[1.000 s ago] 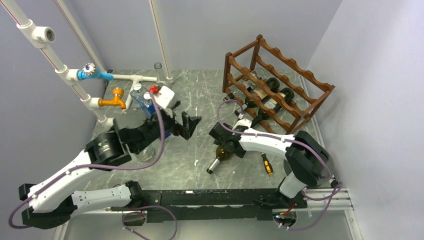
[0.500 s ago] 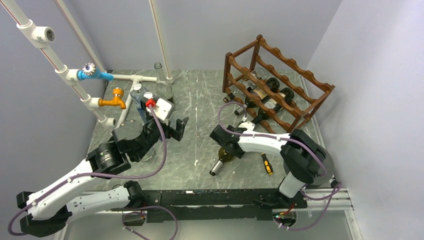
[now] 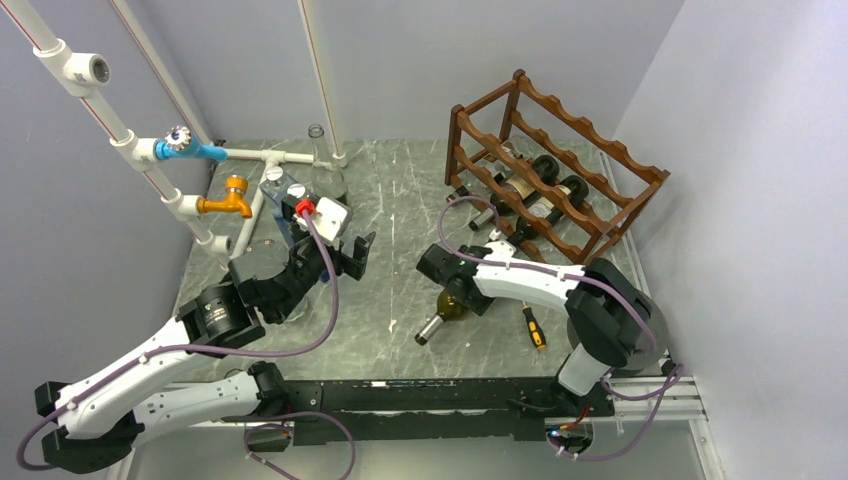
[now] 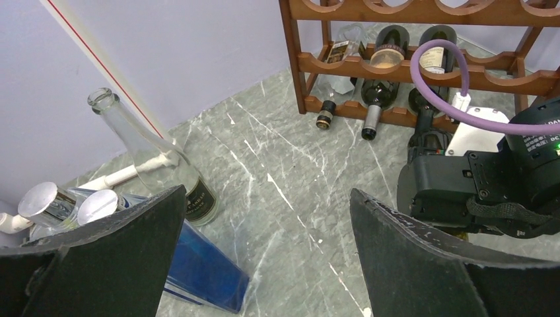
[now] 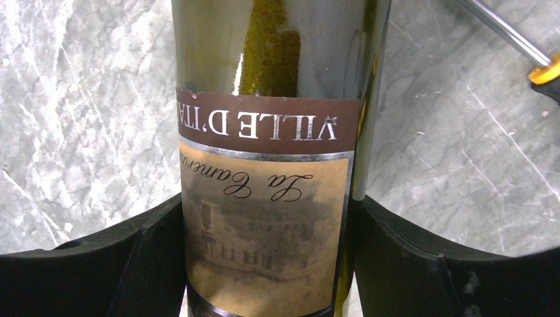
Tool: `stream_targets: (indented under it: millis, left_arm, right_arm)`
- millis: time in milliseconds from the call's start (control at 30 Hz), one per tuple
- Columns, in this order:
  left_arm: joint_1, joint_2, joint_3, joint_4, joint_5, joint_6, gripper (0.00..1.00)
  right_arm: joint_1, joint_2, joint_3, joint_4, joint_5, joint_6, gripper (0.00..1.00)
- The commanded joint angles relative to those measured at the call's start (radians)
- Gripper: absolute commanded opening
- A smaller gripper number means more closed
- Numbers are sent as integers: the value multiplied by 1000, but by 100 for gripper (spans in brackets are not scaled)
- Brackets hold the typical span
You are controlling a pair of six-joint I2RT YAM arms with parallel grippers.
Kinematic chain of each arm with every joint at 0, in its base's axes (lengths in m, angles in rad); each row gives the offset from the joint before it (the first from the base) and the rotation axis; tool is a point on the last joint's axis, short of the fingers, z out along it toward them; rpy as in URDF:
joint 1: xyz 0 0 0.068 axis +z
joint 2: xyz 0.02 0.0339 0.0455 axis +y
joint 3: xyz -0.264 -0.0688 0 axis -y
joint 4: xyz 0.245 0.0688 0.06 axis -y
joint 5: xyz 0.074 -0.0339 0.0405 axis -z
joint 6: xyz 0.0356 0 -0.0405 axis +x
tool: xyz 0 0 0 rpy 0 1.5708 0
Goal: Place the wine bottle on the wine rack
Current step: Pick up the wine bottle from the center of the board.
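The wine bottle is dark green with a tan and brown label. It lies on the marble tabletop with its neck pointing to the near left. My right gripper is down over its body. In the right wrist view both fingers press the labelled sides of the bottle, so the right gripper is shut on it. The wine rack, dark reddish-brown with wavy rails, stands at the back right and shows in the left wrist view too. My left gripper hangs wide open over the left half of the table with nothing in it.
Several bottles lie in the rack's lower tier. A yellow-handled screwdriver lies right of the held bottle. A clear glass bottle, a blue square bottle and white pipes with taps crowd the back left.
My right gripper has closed from wide open onto the bottle's body. My left arm has drawn back toward the left, away from the table's middle.
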Motion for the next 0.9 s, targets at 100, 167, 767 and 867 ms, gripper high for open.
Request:
stream_targets:
  millis: [100,167,767,867]
  left_arm:
    - [3,9,-4,37,-17,9,99]
    - [3,13,-2,35,-14,5,98]
    - [3,23,-3,30,-3,-11,99]
    - [3,23,-3,30,-3,-12,99]
  right_arm:
    - [20,-67,38,-184,133,145,0]
    - [20,-75,29,-214,150,179,0]
    - [-15,-234,-114,-161,212,81,0]
    - [-38,-248,-124,-142,208,50,0]
